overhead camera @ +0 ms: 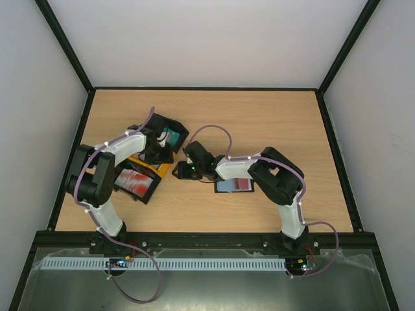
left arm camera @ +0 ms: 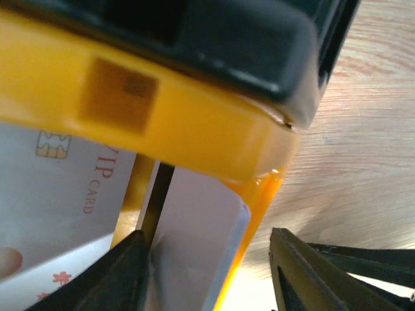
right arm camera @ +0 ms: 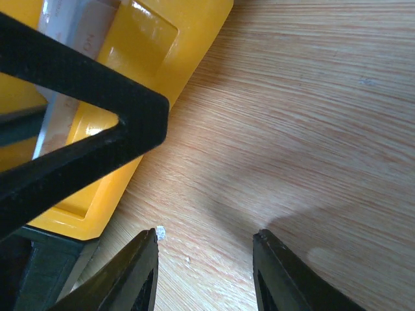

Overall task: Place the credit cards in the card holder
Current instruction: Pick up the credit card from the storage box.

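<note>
Your left hand [left arm camera: 207, 259] was the nearer one. It hung with its fingers spread right over the yellow tray [left arm camera: 168, 123], pinching nothing. A whitish-grey card [left arm camera: 194, 240] lay in that tray directly under the gap, with one finger [left arm camera: 126, 272] close to its edge. The card's long edge ran away from the hand along your line of reach rather than across the gap. As I judge it, you would have had to close on its short width or tip it up off the tray floor first. A second pale card, printed VIP [left arm camera: 58, 188], lay in the same tray on the side of that finger.

Your right hand [right arm camera: 204, 259] was also spread and held nothing. It hovered over bare counter [right arm camera: 311, 129] just off the yellow tray's corner, so it was the worse placed of the two.

From above, a teal card [overhead camera: 172, 137] sat in a black tray [overhead camera: 183, 128] touching the far side of the yellow tray. A red-and-white card [overhead camera: 135, 180] sat in another black tray [overhead camera: 148, 194] on the near side. A dark-rimmed thing showing red and pale blue [overhead camera: 233, 186] lay well to the right of the yellow tray, under your right forearm. I cannot tell whether that was the card holder, and nothing else in view looked like it.
</note>
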